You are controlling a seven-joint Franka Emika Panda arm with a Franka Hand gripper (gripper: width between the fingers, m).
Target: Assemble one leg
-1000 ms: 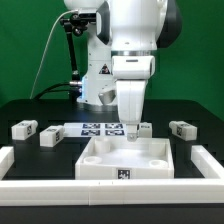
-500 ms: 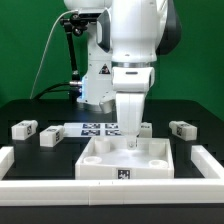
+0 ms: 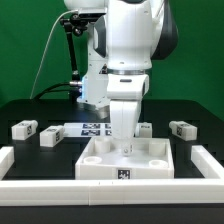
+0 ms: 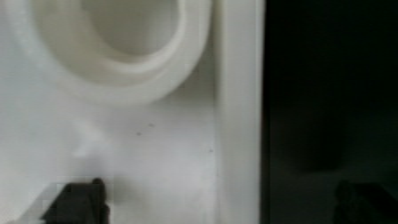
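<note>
Exterior view gave us the wider picture: our pincer (image 3: 127,148) hung low over the far part of the wide white square piece (image 3: 125,163), which sat near the middle of the black tabletop (image 3: 30,160). We judged the task to be at an early stage. None of the recessed sockets (image 3: 157,157) that we could see held a leg. Three legs lay loose on the tabletop: one (image 3: 23,128) at the exterior view's far left, one (image 3: 48,137) just beside it, and one (image 3: 181,128) at the exterior view's right. A fourth small block (image 3: 144,128) showed close behind the arm.

From the wrist view we saw the two fingertips (image 4: 77,200) set wide apart, with the white piece's edge (image 4: 210,110) and a round socket (image 4: 128,45) between and beyond them. Nothing appeared to be gripped, though whether the tips touched the piece we could not tell. Fetching a leg, seating it and tightening it all seemed left to do.
</note>
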